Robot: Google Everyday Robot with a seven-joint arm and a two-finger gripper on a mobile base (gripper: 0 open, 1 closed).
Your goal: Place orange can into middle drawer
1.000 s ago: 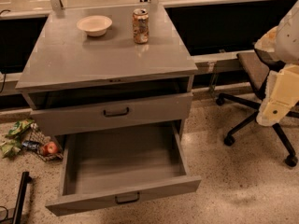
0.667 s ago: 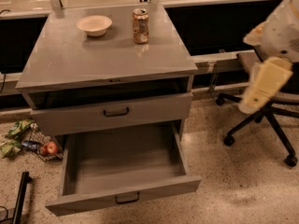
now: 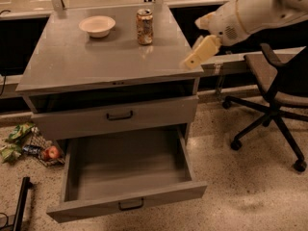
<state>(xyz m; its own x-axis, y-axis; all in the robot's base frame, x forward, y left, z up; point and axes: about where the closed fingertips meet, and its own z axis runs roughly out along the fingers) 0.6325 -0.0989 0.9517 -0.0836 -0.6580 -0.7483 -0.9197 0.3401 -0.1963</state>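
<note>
The orange can (image 3: 144,27) stands upright at the back of the grey cabinet top (image 3: 96,64), right of a cream bowl (image 3: 97,25). The middle drawer (image 3: 127,200) is pulled out wide and its deep tray holds nothing. My gripper (image 3: 196,56) hangs from the cream arm (image 3: 245,11) that reaches in from the upper right. It is over the right edge of the cabinet top, to the right of the can and nearer the front, and it holds nothing.
The grey drawer front (image 3: 115,115) above the open one is slightly out. A black office chair (image 3: 274,81) stands right of the cabinet. Snack bags and an apple (image 3: 50,152) lie on the floor at the left. A black bar (image 3: 21,201) lies at bottom left.
My arm has swung left from beside the chair to the right edge of the cabinet top, bringing the gripper closer to the can. The can, bowl and drawers have not moved.
</note>
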